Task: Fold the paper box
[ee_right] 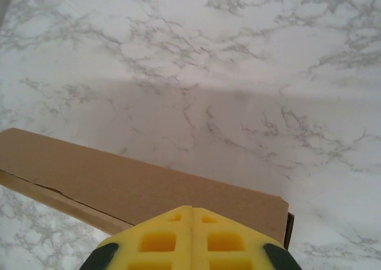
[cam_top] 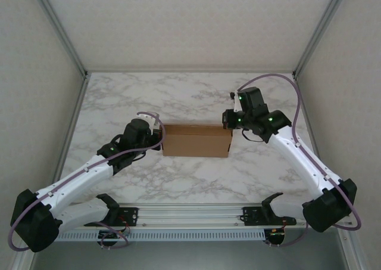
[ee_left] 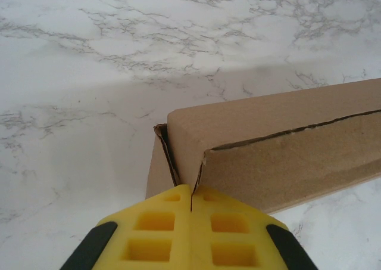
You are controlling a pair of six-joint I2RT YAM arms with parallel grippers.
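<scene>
Top view, centre of frame: paper box [cam_top: 196,140], folded up into a shallow brown rectangle. Flat on marble table [cam_top: 178,97], long side running left to right. At left end of box: left gripper [cam_top: 159,140], closed. At upper right corner of box: right gripper [cam_top: 230,122], also closed. White arms with black joints reaching in from both lower corners. Purple cable [cam_top: 271,75] arcing over the right wrist. Metal rail [cam_top: 190,213] along bottom of frame.

Left wrist view: paper box [ee_left: 280,133] in right half of frame, corner toward the camera. Lid seam visible as a dark ragged line along the side, small gap at the corner flap. Left gripper [ee_left: 190,189] at bottom centre, yellow pads [ee_left: 155,222] nearly together, cardboard edge pinched between them. Tips right at the box corner.

Right wrist view: paper box [ee_right: 137,183] slanting from middle left to lower right, plain top face up, dark end slot at far right. Right gripper [ee_right: 191,209] at bottom centre, yellow pads squeezed shut and empty. Tips over the box's top face near its right end; contact not clear. Bare marble in the upper part of frame.
</scene>
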